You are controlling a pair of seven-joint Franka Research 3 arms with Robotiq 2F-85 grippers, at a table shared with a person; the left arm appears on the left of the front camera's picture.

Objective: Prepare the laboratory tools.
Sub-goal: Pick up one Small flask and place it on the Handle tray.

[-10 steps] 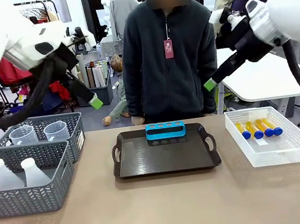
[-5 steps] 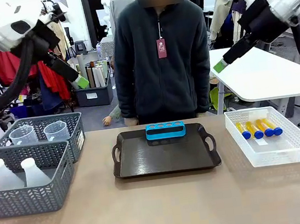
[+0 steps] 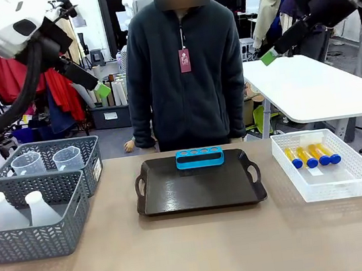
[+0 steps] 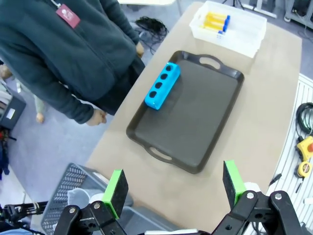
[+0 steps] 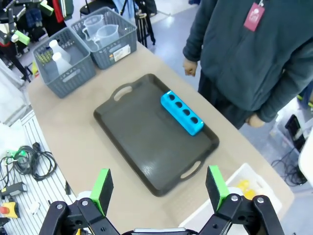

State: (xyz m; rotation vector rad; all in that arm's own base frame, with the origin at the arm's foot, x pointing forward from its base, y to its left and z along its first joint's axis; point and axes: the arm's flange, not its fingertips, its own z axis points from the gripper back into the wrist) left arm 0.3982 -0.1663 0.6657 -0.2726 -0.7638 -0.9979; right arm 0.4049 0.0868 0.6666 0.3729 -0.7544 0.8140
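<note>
the left gripper [image 4: 174, 185] hangs high at the upper left of the front view, its fingers spread wide and empty. at lower left two grey baskets [image 3: 41, 242] sit side by side on the table [image 3: 203, 256]: the nearer holds two white conical flasks [image 3: 3, 211], the farther two clear measuring beakers [image 3: 68, 158]. mid-frame, a dark tray [image 3: 199, 196] carries a blue rack [image 3: 199, 157] at its far edge, with a person [image 3: 183, 75] behind. at right, a white mesh bin [image 3: 348, 188] holds four yellow tubes [image 3: 312, 155] with blue caps. at upper right the right gripper [image 5: 159, 187] hangs high, fingers wide apart, holding nothing.
</note>
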